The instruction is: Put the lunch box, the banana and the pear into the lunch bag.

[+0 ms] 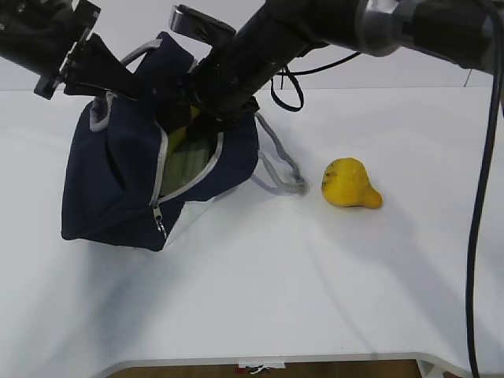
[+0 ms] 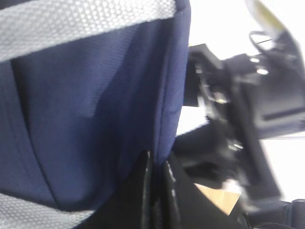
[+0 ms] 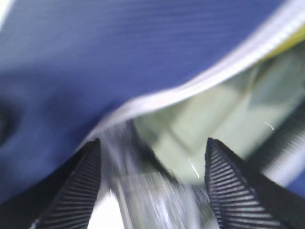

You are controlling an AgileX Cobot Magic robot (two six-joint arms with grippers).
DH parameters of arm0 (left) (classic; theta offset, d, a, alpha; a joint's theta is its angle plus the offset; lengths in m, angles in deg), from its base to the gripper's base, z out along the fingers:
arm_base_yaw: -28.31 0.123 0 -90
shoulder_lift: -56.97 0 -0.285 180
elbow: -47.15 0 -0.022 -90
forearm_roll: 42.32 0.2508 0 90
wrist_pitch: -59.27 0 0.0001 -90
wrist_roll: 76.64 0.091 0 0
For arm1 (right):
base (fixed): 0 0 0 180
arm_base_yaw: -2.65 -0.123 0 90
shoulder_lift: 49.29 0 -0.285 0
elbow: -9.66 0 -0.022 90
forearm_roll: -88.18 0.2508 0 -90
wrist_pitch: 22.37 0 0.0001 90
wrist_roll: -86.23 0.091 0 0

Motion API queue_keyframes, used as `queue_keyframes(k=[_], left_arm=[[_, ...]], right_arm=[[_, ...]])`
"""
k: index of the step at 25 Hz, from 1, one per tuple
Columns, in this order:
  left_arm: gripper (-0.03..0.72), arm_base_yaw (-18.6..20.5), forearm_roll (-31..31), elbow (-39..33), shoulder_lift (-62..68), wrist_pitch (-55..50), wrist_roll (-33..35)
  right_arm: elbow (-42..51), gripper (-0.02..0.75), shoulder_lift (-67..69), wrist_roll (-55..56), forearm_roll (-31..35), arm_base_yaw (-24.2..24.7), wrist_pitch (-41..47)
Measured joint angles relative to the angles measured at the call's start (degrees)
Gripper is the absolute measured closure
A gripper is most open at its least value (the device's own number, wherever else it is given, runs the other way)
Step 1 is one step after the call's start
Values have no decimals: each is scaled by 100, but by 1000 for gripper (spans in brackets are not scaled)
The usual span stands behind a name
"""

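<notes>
A: We're seeing the left gripper [image 2: 156, 164] pinched tight on the lunch bag [image 1: 118, 173], clamping the navy fabric at the upper left edge and holding the mouth up.

B: Agreed. The right gripper [image 3: 152, 186] is sitting at the opening, and in the right wrist view its jaws are standing well apart with nothing between them. Below them we're looking at a sage-green surface, probably the lunch box [image 3: 190, 133] lid, lying inside the bag.

A: The banana [image 1: 179, 135] is showing as a yellow-green sliver inside the mouth, right under the right arm. The pear [image 1: 350, 183] is lying on the table [image 1: 276, 299], well apart from the bag on its right, just past the grey handle [image 1: 279, 169].

B: So we're judging box and banana as in, pear as left. Risks?

A: We're worrying about the right arm catching the zipper edge or the handle on its way out and dragging the bag, since only the left pinch is holding it.

B: And if that pinch slips, the mouth is collapsing shut before the pear gets there. Also the pear is rounded and lying on its side, so an off-centre grab is likely rolling it away.

A: The wrist views are blurring, so we can't tell how deep the jaws are sitting.
</notes>
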Motion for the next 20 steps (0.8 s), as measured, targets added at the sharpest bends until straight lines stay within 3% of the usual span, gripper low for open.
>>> queue_keyframes(k=[4,10,20], left_arm=[[687,0,0,0,0,-4,0],[687,35,11,0,0,-13,0],[687,102,11,0,0,-13,0]], right_arm=[[-148,202,0,-8,-81,0,246],[-985,195,0,5,-1000,0,1297],[-1284,196,-410,746,-2363,0,1494]])
